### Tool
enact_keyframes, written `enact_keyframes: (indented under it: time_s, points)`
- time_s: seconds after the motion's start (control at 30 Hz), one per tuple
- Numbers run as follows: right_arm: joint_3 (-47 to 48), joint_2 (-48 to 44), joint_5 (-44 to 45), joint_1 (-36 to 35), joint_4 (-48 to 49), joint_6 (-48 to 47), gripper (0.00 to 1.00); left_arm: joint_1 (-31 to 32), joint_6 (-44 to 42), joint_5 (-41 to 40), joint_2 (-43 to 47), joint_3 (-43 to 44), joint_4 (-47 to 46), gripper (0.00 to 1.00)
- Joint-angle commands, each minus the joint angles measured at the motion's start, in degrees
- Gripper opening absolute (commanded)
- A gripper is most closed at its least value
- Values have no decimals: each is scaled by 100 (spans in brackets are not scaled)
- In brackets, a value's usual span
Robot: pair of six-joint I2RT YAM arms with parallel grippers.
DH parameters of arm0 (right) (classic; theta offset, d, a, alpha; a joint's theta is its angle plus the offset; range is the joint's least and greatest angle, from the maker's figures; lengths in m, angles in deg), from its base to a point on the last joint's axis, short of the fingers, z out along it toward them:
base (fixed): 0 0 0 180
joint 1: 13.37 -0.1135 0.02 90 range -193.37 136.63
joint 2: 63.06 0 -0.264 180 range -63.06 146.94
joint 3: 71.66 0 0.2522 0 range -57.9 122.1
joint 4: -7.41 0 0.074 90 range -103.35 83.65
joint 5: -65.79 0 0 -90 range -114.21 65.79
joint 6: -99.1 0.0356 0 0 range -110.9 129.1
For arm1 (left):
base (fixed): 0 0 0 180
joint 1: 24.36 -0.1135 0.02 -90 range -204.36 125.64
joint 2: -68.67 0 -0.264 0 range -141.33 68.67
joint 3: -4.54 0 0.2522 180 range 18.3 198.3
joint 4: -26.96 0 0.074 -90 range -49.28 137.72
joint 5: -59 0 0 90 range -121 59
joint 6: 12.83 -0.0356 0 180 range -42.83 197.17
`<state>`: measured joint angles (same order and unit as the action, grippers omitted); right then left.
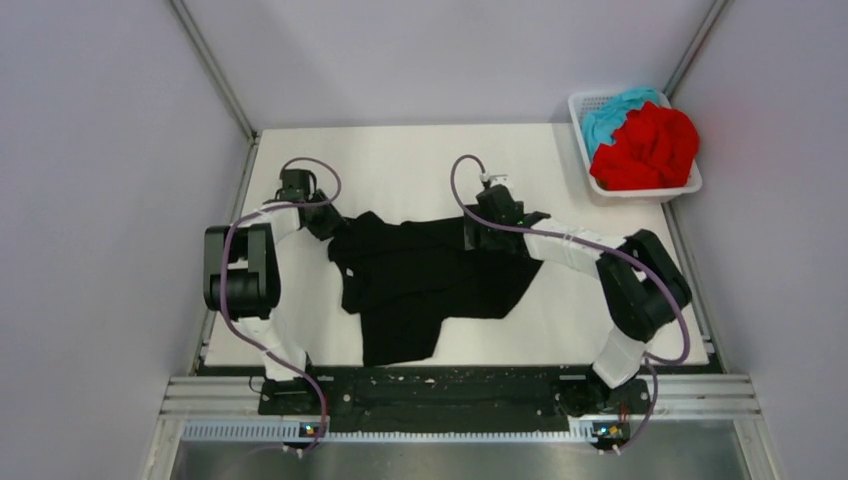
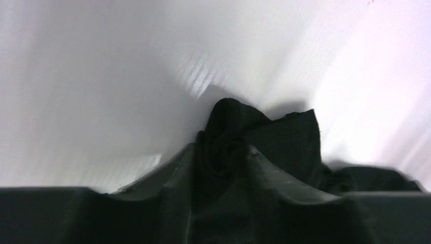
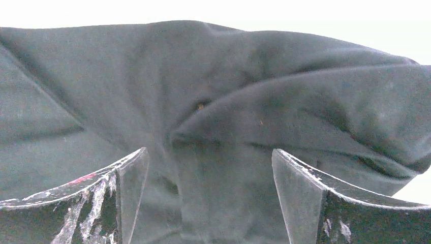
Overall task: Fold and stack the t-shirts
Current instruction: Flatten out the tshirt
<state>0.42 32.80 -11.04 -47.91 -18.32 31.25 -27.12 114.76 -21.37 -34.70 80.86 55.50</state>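
The black t-shirt point(image 1: 425, 280) lies rumpled in the middle of the white table. My left gripper point(image 1: 330, 228) is shut on a bunched fold of the black t-shirt point(image 2: 226, 137) at its left upper edge. My right gripper point(image 1: 478, 238) hovers over the shirt's upper right part, jaws wide apart with black cloth point(image 3: 213, 101) lying between and beyond the fingers point(image 3: 129, 173), not pinched. The red t-shirt point(image 1: 648, 148) and the teal-blue t-shirt point(image 1: 608, 112) are heaped in the white mesh basket point(image 1: 640, 190) at the back right.
The white table point(image 1: 400, 165) is bounded by grey walls on three sides. A metal rail point(image 1: 460, 395) with the arm bases runs along the near edge. The basket stands at the table's right rear corner.
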Motion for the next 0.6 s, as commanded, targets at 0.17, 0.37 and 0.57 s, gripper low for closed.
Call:
enact_keyframes:
  time_s: [0.17, 0.37, 0.57]
  points:
    - [882, 841, 1617, -246, 280, 895, 84, 24, -174, 645, -61, -204, -221, 0]
    - [993, 1180, 2145, -246, 139, 1243, 66, 30, -174, 347, 529, -438, -259, 0]
    - [853, 948, 2834, -246, 167, 1312, 14, 26, -281, -17, 1004, -539, -128, 0]
